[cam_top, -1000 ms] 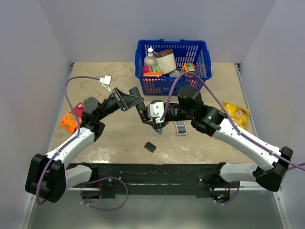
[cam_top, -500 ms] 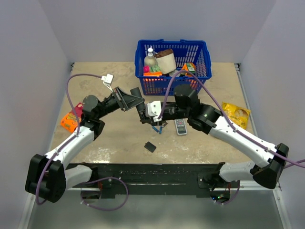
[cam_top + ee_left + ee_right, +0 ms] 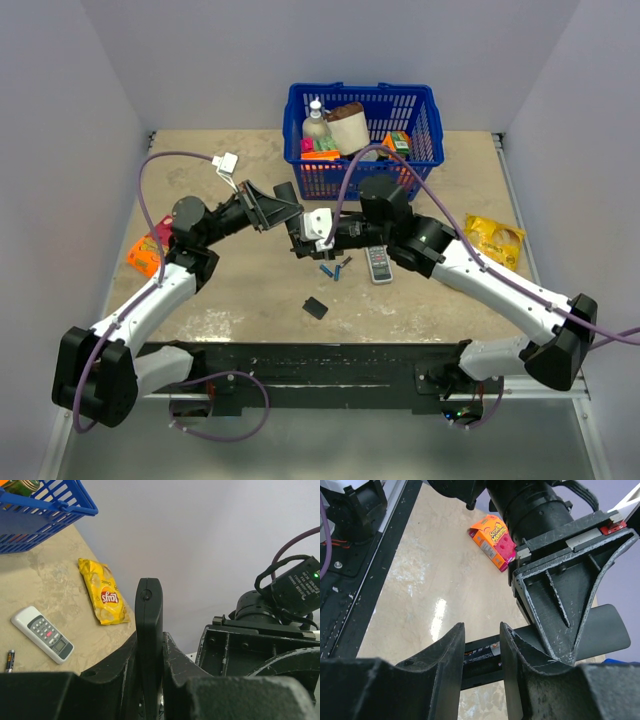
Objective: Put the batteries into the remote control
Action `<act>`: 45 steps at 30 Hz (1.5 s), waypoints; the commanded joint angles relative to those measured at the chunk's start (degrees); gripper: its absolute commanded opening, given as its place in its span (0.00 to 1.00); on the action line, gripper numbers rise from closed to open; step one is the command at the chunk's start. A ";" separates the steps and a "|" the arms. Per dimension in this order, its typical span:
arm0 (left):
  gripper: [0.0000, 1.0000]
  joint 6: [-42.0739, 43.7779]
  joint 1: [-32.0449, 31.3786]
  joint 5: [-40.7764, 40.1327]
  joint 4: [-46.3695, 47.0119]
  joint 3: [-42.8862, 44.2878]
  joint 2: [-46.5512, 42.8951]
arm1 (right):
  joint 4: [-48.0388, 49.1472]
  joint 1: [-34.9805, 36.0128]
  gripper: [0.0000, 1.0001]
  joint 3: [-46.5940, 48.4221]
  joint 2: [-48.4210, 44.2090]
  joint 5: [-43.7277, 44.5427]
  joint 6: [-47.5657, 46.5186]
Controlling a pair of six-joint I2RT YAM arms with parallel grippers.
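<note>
Just in front of the blue basket [image 3: 432,120], the left fingers [image 3: 120,672] are clamped on the black remote control [image 3: 149,625], holding it up off the desk [image 3: 240,290]. The right fingers [image 3: 447,665] are right at it, set a narrow gap apart, with the remote's bar crossing behind that gap. I cannot tell whether they pinch anything. The batteries [image 3: 330,268] lie loose on the desk, further out from the basket, beside the white-grey remote [image 3: 380,265]. The small back cover [image 3: 316,307] lies further out again.

To my eye the step in hand is seating a cell in what looks like the remote's open bay. It should go best if the left arm holds the remote dead steady with the bay facing the right wrist. The right arm then needs to line the cell up along the slot, spring end first, and press lightly. Any skew and the slim cell could pop out and roll off.
</note>
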 commanded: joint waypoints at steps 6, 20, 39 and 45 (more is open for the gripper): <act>0.00 0.91 -0.02 1.97 0.65 2.88 -1.32 | 3.16 -1.22 0.36 0.49 0.38 -0.88 1.30; 0.00 0.91 -0.02 2.23 0.91 3.40 -1.14 | 2.11 -2.01 0.24 1.01 2.14 -2.63 1.39; 0.00 -9.54 -0.02 -5.49 18.31 -0.55 -2.90 | -0.53 -2.10 0.19 -2.15 2.50 -5.89 2.35; 0.00 -13.41 -0.02 -8.57 24.55 -1.43 -3.34 | -0.44 -2.10 0.18 -3.99 2.14 -6.15 2.97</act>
